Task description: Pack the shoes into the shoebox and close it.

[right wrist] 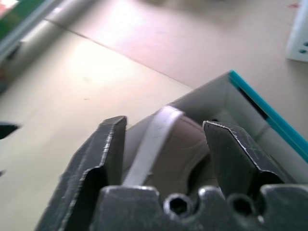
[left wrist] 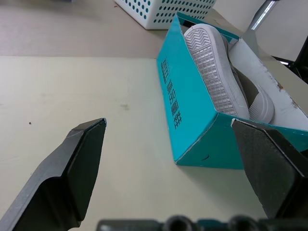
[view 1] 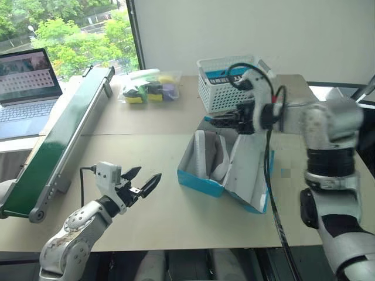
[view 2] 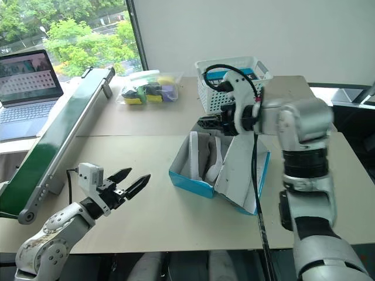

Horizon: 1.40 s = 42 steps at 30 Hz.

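While both shoes (view 1: 211, 157) sit inside the shoebox (view 1: 202, 182), the lid (view 1: 249, 175) is not shut yet: it leans open on the box's right side, white inner face up. Box stands mid-table (view 1: 146, 216), just in front of the white lattice basket (view 1: 220, 88). Shoes lie on their sides, one pale ribbed sole (left wrist: 211, 67) facing the box's left wall, greyish-brown uppers toward the lid side.

Writing: black characters printed down the blue side wall of the box, seen in the left wrist view (left wrist: 173, 98), blocky, not legible enough to read. An item w/ blue label in the basket (view 1: 220, 74), lettering too small to make out. Laptop (view 1: 26, 88) at far left shows a grid of small icons on screen, unreadable.

R gripper (view 1: 218, 120) hangs over the back end of the box, near the basket front, pointing left and a bit downward. Its fingers (right wrist: 103, 154) stand part-open w/ a clear gap, nothing between them; the shoes show below through the gap, apart from the pads.

L gripper (view 1: 143, 180) hovers above bare table, well left of the box, aimed toward it; fingers (left wrist: 72, 168) spread wide, holding nothing.

Other stuff: long green conveyor-like ramp (view 1: 64, 134) slanting along the left side, clear bag of yellow/black/purple items (view 1: 149, 88) at the table's back, near the window.
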Tool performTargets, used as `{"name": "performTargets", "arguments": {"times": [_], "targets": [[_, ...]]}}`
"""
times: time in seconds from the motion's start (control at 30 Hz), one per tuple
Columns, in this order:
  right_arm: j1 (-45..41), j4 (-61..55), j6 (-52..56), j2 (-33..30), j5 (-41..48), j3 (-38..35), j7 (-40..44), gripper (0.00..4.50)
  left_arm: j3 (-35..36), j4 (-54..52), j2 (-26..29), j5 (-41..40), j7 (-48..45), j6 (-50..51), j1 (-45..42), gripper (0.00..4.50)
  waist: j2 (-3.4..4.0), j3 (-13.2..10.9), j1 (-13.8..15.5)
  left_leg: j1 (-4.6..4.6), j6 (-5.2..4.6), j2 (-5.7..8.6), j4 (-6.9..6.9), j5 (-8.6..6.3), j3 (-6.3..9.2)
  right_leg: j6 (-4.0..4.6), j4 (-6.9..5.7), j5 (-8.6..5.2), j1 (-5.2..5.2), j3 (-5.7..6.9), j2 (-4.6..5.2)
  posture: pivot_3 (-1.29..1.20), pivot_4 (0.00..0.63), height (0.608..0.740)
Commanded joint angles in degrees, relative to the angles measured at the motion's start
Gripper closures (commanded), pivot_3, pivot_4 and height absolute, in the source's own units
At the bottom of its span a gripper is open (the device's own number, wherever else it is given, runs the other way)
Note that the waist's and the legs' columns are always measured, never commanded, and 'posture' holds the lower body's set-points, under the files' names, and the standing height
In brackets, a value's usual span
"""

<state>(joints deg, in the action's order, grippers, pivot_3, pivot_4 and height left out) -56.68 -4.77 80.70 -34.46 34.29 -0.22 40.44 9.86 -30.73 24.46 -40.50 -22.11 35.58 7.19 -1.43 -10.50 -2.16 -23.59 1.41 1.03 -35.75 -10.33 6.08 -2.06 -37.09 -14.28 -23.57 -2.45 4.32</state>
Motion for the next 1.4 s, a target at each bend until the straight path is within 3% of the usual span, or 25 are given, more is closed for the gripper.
{"name": "performTargets", "arguments": {"times": [0.03,0.17,0.4,0.77,0.9,1.2,1.4], "targets": [[4.9,-10.7,0.3,-7.3,9.3,1.5,12.2,3.28,-0.7,-0.2,0.1,0.0,-0.9,0.1,-0.7,0.03,-0.02,0.0,0.1,-0.01,0.0,0.0,-0.02,0.0,0.0,-0.09,0.03,-0.06,0.02,0.0,0.01,0.0,0.15,0.729],[6.1,-10.8,-4.6,-6.1,4.5,6.0,8.1,4.48,-1.4,0.5,0.1,0.2,-1.3,0.0,-1.6,0.03,-0.02,0.0,-0.6,0.1,-0.01,-0.04,-0.08,0.0,-0.11,-0.38,0.04,-0.21,0.06,-0.04,0.01,0.0,0.15,0.729],[1.7,2.1,-20.4,3.1,-12.8,15.1,-4.9,4.48,-1.8,1.0,0.0,0.3,-1.1,0.1,-2.4,0.03,-0.03,0.0,-0.1,0.25,0.01,-0.04,-0.07,0.0,-0.12,-0.33,0.03,-0.17,0.17,-0.06,0.02,0.0,0.15,0.729],[-5.3,32.6,-42.7,12.3,-29.0,24.1,-1.8,4.48,-1.1,-0.8,-0.2,0.1,0.1,0.1,-0.6,0.03,-0.04,0.0,-0.2,-0.26,0.03,0.06,-0.09,0.0,-0.09,-0.03,-0.07,0.17,-0.41,-0.13,0.07,0.0,0.15,0.729],[-5.7,45.2,-49.5,15.9,-33.4,25.0,-1.5,4.48,-0.6,-2.2,-0.1,-0.4,0.6,0.2,0.7,0.03,-0.04,0.0,-0.4,-0.18,0.03,0.01,-0.1,0.0,-0.1,0.01,-0.08,0.2,-0.35,-0.13,0.02,0.0,0.15,0.729],[-6.5,58.9,-58.2,20.7,-40.2,25.6,1.1,4.48,0.6,-3.4,-0.1,-0.8,1.7,0.8,1.7,0.03,-0.03,0.0,-0.2,-0.07,0.03,0.03,-0.1,0.0,-0.09,0.0,-0.08,0.2,-0.2,-0.12,0.02,0.0,0.15,0.729],[-8.7,55.3,-55.5,19.5,-38.7,19.4,1.7,4.48,0.5,-3.9,-0.1,-0.7,2.1,0.9,2.0,0.03,-0.02,0.0,-0.3,0.57,0.05,0.03,-0.02,-0.01,-0.09,-0.02,0.0,0.17,0.44,-0.1,0.02,0.0,0.15,0.729]]}}
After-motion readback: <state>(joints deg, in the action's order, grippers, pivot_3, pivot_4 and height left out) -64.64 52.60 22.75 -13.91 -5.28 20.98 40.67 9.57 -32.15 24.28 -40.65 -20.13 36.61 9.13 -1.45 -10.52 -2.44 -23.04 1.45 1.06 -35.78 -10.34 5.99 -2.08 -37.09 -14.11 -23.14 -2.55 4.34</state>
